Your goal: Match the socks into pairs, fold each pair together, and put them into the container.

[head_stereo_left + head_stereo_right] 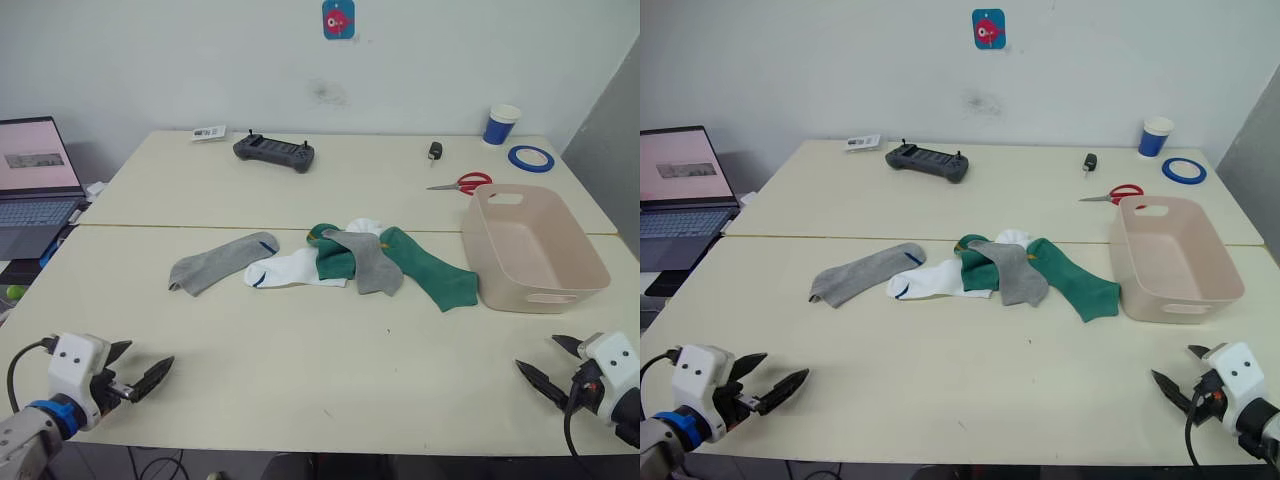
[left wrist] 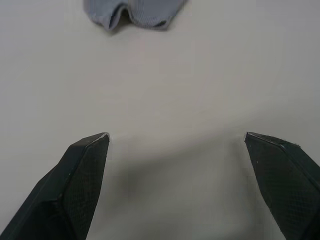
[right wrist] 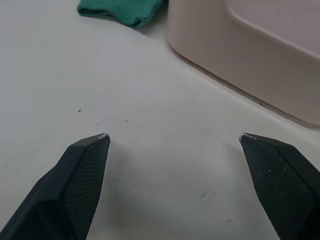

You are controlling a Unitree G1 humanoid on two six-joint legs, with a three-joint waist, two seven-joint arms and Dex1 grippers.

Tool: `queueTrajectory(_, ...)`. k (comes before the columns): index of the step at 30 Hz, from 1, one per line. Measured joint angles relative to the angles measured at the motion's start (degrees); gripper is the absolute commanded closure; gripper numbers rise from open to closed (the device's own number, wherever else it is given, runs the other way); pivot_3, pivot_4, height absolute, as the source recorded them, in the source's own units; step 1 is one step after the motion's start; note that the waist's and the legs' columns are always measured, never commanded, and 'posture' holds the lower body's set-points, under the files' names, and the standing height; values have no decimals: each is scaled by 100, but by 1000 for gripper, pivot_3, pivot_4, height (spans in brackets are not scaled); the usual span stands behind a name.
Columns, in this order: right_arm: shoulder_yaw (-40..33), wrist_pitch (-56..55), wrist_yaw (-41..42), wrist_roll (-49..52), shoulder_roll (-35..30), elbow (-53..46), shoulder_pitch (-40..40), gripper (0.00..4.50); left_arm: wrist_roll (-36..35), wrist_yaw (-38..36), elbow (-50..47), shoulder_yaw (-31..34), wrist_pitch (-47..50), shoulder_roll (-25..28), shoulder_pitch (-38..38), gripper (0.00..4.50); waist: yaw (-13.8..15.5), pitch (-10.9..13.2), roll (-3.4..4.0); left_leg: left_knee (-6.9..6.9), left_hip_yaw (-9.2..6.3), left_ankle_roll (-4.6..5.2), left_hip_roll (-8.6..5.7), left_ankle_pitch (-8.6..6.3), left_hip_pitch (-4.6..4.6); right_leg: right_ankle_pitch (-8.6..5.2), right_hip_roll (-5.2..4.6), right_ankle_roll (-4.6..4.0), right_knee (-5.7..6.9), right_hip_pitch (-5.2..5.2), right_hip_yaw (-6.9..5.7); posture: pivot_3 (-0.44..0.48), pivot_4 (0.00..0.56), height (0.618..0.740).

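- Spreading across the frame, a pale cream surface (image 1: 300, 370) carries everything, with the container (image 1: 535, 245), a pinkish-beige tub, standing empty as the landmark.
- Beside the tub, on the robot's left of it, the socks (image 1: 340, 260) lie in a loose heap: one dark green sock (image 1: 432, 268) ends touching or just short of the tub's wall, a grey sock (image 1: 368, 262) crosses a second green one, and a white sock (image 1: 290, 270) with a navy stripe trails away from the tub.
- Farthest from the tub, a second grey sock (image 1: 215, 262) lies alone, its long axis slanting away from the tub and toward the near edge. None are paired or folded yet.
- Nearer than the tub, the right gripper (image 1: 550, 365) hangs low with fingers spread wide and empty; the left gripper (image 1: 135, 365), well apart from the tub, is likewise open and empty.
- Judging by position, the lone grey sock lies ahead of the left fingers, making that arm the likelier one for it, while the green sock suits the right.
- From the right wrist camera, the green sock's cuff and the tub's wall (image 3: 240, 55) show close up with a narrow gap between them; from the left wrist camera, the grey sock's open cuff (image 2: 132, 12) shows.
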Motion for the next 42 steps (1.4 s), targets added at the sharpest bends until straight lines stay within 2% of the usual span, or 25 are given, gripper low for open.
queueTrajectory(17,-59,-378,139,41,11,346,63,45,-22,-65,-175,-23,95,3,-39,0,-1,0,4,-1,4,0,0,0,-1,0,0,-2,-3,0,3,0,150,740)
queueTrajectory(24,-4,-615,262,12,12,296,176,45,-296,-241,-655,-174,396,6,-90,0,0,1,4,0,4,0,0,0,-1,0,0,-2,-2,0,2,0,150,740)
queueTrajectory(31,404,-802,358,-142,5,-448,72,45,-494,-442,-1538,-756,605,100,-580,0,3,1,6,0,3,-4,0,2,-1,1,1,-3,0,1,0,0,150,740)
queueTrajectory(36,649,-754,366,-189,-157,-1217,-25,45,-859,-766,-2172,-1196,832,411,-1025,0,-1,2,6,-1,4,-12,1,6,-1,4,5,-8,-1,1,1,0,150,740)
queueTrajectory(42,1253,112,-87,-220,-159,-2205,-630,45,-1691,-1512,-2673,-1438,891,545,-1123,0,-17,3,7,-1,6,-14,12,7,-3,5,16,-11,-1,-3,3,0,150,740)
